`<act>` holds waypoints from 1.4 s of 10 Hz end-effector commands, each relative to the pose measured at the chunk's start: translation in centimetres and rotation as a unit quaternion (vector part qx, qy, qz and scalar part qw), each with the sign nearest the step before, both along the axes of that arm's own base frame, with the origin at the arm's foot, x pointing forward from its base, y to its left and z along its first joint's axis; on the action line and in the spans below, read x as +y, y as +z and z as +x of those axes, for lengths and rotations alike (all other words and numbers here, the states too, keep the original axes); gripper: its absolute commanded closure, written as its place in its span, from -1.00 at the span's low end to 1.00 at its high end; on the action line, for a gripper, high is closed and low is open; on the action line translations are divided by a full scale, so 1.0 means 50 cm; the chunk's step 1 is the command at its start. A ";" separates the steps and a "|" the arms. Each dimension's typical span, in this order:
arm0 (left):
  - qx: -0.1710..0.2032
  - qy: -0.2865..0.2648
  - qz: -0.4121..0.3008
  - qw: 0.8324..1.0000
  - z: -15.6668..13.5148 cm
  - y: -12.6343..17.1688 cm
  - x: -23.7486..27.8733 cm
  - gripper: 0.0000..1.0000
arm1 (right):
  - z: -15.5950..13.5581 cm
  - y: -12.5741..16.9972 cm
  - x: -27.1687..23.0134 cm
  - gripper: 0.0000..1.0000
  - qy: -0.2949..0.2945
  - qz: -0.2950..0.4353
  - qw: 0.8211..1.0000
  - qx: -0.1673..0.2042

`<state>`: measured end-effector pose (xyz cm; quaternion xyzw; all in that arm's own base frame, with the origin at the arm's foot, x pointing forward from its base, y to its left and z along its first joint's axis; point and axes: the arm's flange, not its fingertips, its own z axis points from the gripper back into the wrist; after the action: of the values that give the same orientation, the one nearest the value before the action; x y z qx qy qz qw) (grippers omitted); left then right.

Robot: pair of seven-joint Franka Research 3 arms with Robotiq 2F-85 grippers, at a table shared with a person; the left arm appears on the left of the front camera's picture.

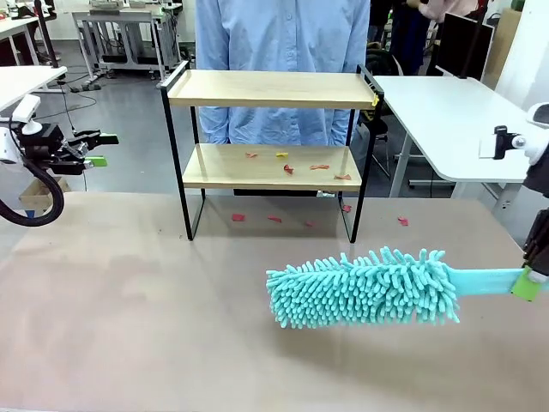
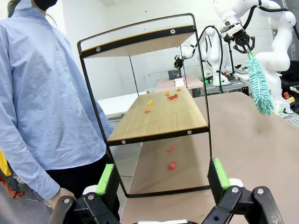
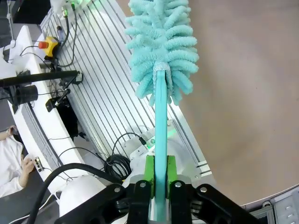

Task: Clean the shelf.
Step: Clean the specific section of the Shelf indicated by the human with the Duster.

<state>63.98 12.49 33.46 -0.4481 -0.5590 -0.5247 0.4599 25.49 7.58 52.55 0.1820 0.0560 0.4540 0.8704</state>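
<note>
Tan tabletop (image 1: 129, 309) up front, white desks (image 1: 446, 112) and lab gear farther back. At the far middle of it, standing upright: shelf (image 1: 270, 88), two light wood boards in a thin black frame. Right behind that, a person (image 1: 283, 34) in a light blue shirt. On the lower board, a scatter of red and yellow scraps (image 1: 288, 168), plus a few more red bits down on the table, between the legs and just to the right of them.

Can't read any writing. Closest thing is a small dark sign (image 2: 174, 74) way behind the shelf in the left wrist view, too tiny to make out.

Left gripper (image 1: 96, 149): out at the far left, well apart from the shelf, spread wide open with nothing between the green pads (image 2: 105, 179). Faces the shelf end-on.

Right gripper (image 3: 159, 170): at the right edge, clamped tight on the flat teal handle of a fluffy teal duster (image 1: 369, 287). Holds it roughly level over the near right of the table, head pointing left, near the shelf but apart from it. The fibres don't touch the tabletop.
</note>
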 end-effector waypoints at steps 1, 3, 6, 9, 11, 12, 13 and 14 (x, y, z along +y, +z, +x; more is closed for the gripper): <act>-0.005 0.001 0.002 1.000 -0.001 0.006 -0.002 -1.00 | 0.000 0.009 0.004 0.74 -0.009 0.003 1.000 -0.002; -0.005 0.001 0.002 1.000 -0.001 0.006 -0.002 -1.00 | 0.000 0.009 0.004 0.74 -0.009 0.003 1.000 -0.002; -0.005 0.001 0.002 1.000 -0.001 0.006 -0.002 -1.00 | 0.000 0.009 0.004 0.74 -0.009 0.003 1.000 -0.002; -0.005 0.001 0.002 1.000 -0.001 0.006 -0.002 -1.00 | 0.000 0.009 0.004 0.74 -0.009 0.003 1.000 -0.002; -0.005 0.001 0.002 1.000 -0.001 0.006 -0.002 -1.00 | 0.000 0.009 0.004 0.74 -0.009 0.003 1.000 -0.002; -0.005 0.001 0.002 1.000 -0.001 0.006 -0.002 -1.00 | 0.000 0.009 0.004 0.74 -0.009 0.003 1.000 -0.002; -0.005 0.001 0.002 1.000 -0.001 0.006 -0.002 -1.00 | 0.000 0.009 0.004 0.74 -0.009 0.003 1.000 -0.002; -0.005 0.001 0.002 1.000 -0.001 0.006 -0.002 -1.00 | 0.000 0.009 0.004 0.74 -0.009 0.003 1.000 -0.002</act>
<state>63.98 12.49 33.46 -0.4481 -0.5590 -0.5247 0.4599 25.48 7.58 52.56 0.1819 0.0559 0.4540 0.8704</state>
